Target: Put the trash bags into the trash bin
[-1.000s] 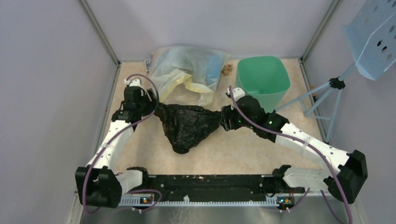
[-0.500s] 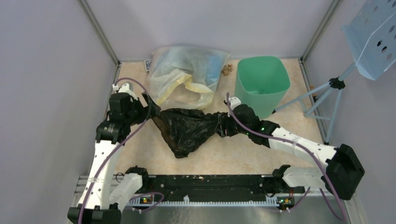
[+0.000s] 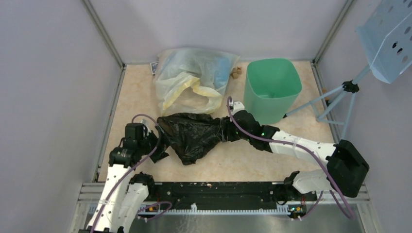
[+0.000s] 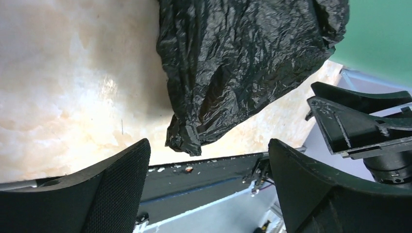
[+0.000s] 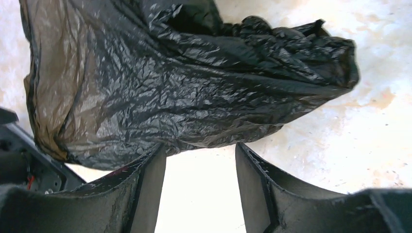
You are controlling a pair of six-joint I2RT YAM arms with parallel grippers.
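**A:** Nearest first. What is the left arm [image 3: 116, 167] doing?

**B:** It sits low at the near-left of the tabletop [image 3: 233, 160]. The left jaws stand wide apart and hold nothing. In the wrist view the black trash bag [image 4: 233, 63] lies ahead of the fingers [image 4: 111, 194], clear of both and not between them.

**A:** And the bag itself?

**B:** It is crumpled on the tabletop between the two arms, just beyond the left jaws. Its right end narrows toward the right arm [image 3: 296, 145].

**A:** Do the right jaws have it?

**B:** I cannot tell. They are partly parted, with bare tabletop showing between them, and the bag's edge runs across their tips. From above that corner looks gathered there, but no pinch shows in either view.

**A:** The bin?

**B:** The mint-green trash bin [image 3: 274, 107] stands upright just behind the right arm's wrist, with its mouth open. The bag is outside it. A large clear bag [image 3: 194, 77] lies farther back, close to the black one's far edge.

**A:** What could go wrong?

**B:** At best one corner is held. I'd expect the loose bulk to sag and trail if it is lifted. It could slip free, snag the rim and tip the bin, or drape over the edge instead of dropping in. A low sweep might also drag the clear bag along.
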